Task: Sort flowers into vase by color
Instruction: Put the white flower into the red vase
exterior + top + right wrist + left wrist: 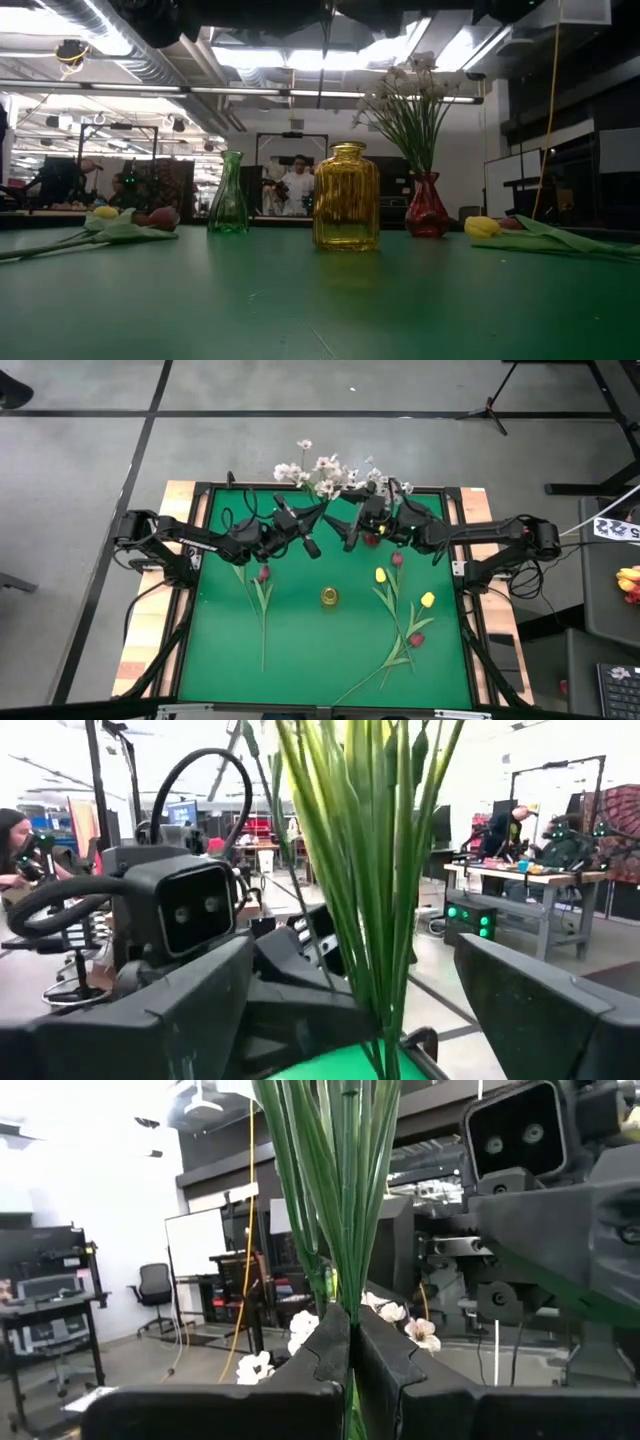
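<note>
Left end effector (352, 1365) clamped on white flower stems (340, 1190); right end effector (400, 1010) wide around them.

Beyond the green table (300, 310): a person (297, 183) in white, a whiteboard (195, 1240), an office chair (153, 1288).

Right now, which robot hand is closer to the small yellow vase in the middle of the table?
Left, narrowly. The left gripper and right gripper both sit beyond the yellow vase, around the white flowers, right one slightly farther sideways.
</note>
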`<move>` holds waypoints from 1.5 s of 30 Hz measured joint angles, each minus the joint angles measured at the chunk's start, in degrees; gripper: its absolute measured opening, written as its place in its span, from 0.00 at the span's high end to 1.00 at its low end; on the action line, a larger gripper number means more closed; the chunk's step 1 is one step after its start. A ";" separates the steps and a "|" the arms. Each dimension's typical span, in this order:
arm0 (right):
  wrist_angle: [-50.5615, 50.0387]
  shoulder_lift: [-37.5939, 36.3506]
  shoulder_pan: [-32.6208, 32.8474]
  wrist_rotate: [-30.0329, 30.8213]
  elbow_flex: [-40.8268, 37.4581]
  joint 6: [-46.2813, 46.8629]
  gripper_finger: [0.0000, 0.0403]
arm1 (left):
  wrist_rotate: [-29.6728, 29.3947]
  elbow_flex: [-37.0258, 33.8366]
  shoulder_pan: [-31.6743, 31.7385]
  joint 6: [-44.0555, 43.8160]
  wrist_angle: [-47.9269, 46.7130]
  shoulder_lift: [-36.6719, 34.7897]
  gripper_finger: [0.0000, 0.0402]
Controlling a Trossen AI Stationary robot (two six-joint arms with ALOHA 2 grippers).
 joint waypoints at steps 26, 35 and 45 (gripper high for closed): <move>-4.64 5.07 -0.26 -1.45 5.25 -4.85 0.14 | -0.70 0.04 0.00 7.81 -0.59 0.00 0.98; -4.64 5.05 -0.26 -1.70 5.25 -4.84 0.24 | 0.61 0.04 0.00 7.78 -2.07 0.00 0.98; -4.81 5.01 -0.28 -1.85 5.25 -4.80 0.56 | 1.49 0.04 0.00 7.85 -2.84 -0.02 0.98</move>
